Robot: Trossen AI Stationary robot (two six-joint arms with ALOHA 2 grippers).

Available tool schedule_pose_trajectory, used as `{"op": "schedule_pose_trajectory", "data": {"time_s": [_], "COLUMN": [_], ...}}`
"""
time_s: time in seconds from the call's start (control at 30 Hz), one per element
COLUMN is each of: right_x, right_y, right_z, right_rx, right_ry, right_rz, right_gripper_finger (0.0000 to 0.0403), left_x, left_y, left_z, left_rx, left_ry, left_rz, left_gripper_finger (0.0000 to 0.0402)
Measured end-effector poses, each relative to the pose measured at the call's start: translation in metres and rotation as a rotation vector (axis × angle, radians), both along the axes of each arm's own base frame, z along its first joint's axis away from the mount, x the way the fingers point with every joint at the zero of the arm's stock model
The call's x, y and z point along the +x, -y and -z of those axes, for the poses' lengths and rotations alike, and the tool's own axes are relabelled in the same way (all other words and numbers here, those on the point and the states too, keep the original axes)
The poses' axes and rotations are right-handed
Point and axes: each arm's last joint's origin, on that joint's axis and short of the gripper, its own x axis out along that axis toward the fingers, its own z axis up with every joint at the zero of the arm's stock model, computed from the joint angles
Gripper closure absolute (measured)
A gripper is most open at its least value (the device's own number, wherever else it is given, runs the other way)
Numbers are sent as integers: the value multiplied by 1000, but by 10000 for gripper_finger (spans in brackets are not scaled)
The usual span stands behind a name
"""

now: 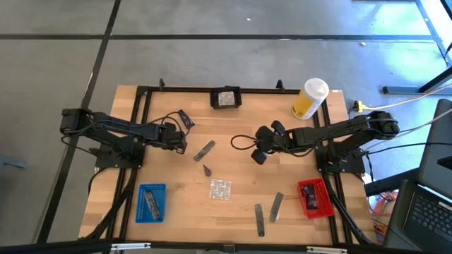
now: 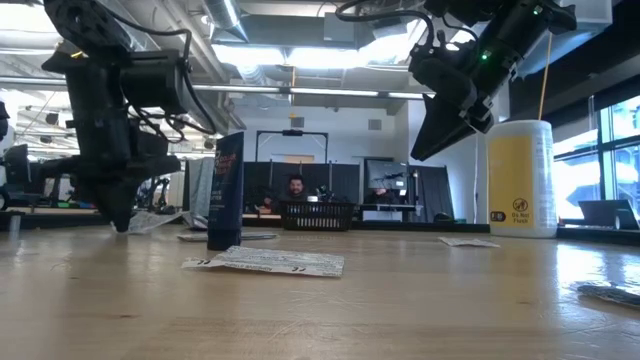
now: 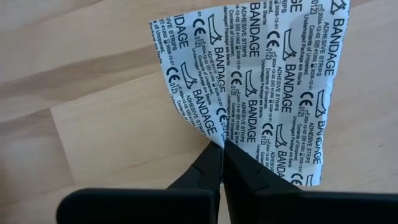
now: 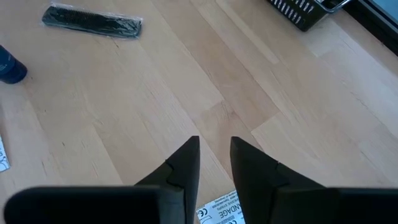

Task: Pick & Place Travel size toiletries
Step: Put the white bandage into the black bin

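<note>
- Setting: robotics lab / open-plan workspace.
- Wooden table [image 1: 233,141] w/ black frame on grey concrete floor.
- Bkgd: exposed ceiling ducts, strip lights, desks; seated person [image 2: 296,187], prob. at a workstation.
- Laptop [image 1: 427,212] beside table.

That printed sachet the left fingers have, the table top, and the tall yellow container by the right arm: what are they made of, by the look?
The sachet looks like thin matte paper or paper-backed wrap: it creases where the left gripper pinches it, and its print reads BANDAGE. The table top looks like pale wood planks with visible grain and joints. The yellow container is probably plastic, smooth with a white cap.
</note>
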Motion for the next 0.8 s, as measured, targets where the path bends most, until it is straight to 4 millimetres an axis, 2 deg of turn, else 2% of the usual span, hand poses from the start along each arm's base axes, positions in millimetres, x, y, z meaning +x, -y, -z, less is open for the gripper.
{"op": "schedule_pose_trajectory", "data": {"time_s": [0.37, 0.8], "right_x": [0, 0], "right_y": [0, 0], "right_z": [0, 0], "right_rx": [0, 1], "right_ry": [1, 1], "right_rz": [1, 2], "right_gripper_finger": [284, 258], "left_x": [1, 35], "left_y": [0, -6], "left_z": [-16, -59], "left_rx": [22, 230], "left_ry": [132, 626], "left_rz": [23, 252], "left_gripper_finger": [399, 399]}}
